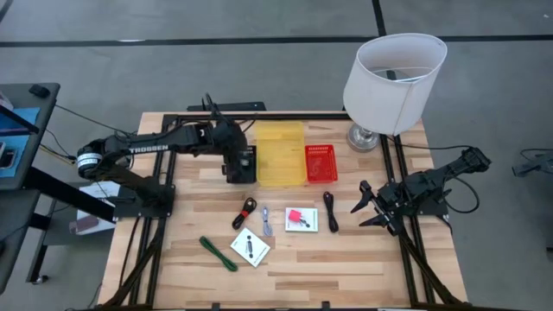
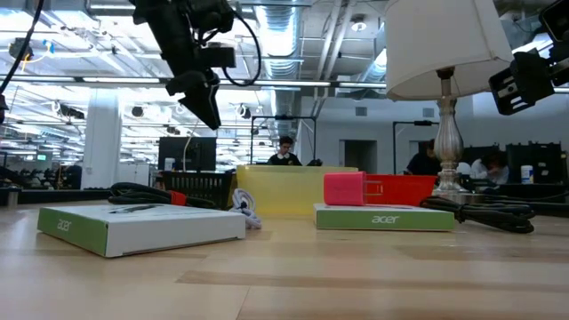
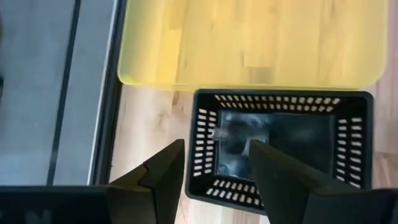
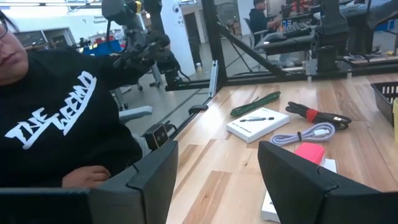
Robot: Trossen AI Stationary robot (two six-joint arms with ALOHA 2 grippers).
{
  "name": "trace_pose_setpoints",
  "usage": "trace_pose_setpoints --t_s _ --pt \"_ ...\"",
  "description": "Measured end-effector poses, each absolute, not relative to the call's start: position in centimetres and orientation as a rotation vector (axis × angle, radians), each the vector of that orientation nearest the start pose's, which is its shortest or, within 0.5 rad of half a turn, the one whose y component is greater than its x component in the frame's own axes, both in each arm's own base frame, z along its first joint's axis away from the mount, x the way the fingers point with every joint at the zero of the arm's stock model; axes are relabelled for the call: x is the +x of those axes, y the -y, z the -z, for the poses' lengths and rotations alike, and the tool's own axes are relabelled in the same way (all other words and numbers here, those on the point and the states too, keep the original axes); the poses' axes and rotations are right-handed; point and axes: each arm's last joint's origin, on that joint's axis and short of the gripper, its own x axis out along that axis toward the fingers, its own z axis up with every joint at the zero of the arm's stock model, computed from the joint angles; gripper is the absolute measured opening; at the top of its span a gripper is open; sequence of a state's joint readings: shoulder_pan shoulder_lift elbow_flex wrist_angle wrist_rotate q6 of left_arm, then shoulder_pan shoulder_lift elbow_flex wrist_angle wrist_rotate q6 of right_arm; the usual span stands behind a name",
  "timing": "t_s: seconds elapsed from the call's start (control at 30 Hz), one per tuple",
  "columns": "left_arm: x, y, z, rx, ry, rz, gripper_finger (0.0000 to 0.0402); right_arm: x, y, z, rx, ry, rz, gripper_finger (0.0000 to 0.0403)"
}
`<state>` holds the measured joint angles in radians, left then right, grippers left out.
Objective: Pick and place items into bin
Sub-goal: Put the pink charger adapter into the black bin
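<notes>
My left gripper [image 1: 235,162] hangs open and empty over a black slotted bin [image 3: 280,106] at the table's far middle; it shows high up in the low view [image 2: 203,96]. My right gripper [image 1: 370,209] is open and empty near the right edge. On the table lie a red-black cord [image 1: 246,210], a pale cable [image 1: 266,221], a white box with a pink block on it, a black cord [image 1: 331,210], a white box with a black mark [image 1: 251,248] and a green cord [image 1: 218,253]. No tiny black block shows.
A yellow bin [image 1: 279,154] and a red slotted bin [image 1: 321,162] stand to the right of the black bin. A lamp with a white shade [image 1: 393,82] stands at the far right corner. A person in a black top [image 4: 56,118] is beside the table.
</notes>
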<state>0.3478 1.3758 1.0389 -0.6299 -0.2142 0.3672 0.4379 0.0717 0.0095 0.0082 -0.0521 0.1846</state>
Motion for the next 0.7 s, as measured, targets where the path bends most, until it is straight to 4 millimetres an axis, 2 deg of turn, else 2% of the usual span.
trace_pose_setpoints --t_s 0.47,0.7 --pt "25.5 -10.1 -25.9 0.256 -1.059 -0.339 0.0176 9.1 -4.4 -16.2 0.17 -0.099 -0.483 0.0219" --pt "25.5 -9.0 -25.9 0.254 -1.072 -0.309 0.0176 9.1 -4.4 -16.2 0.17 -0.099 -0.483 0.0219"
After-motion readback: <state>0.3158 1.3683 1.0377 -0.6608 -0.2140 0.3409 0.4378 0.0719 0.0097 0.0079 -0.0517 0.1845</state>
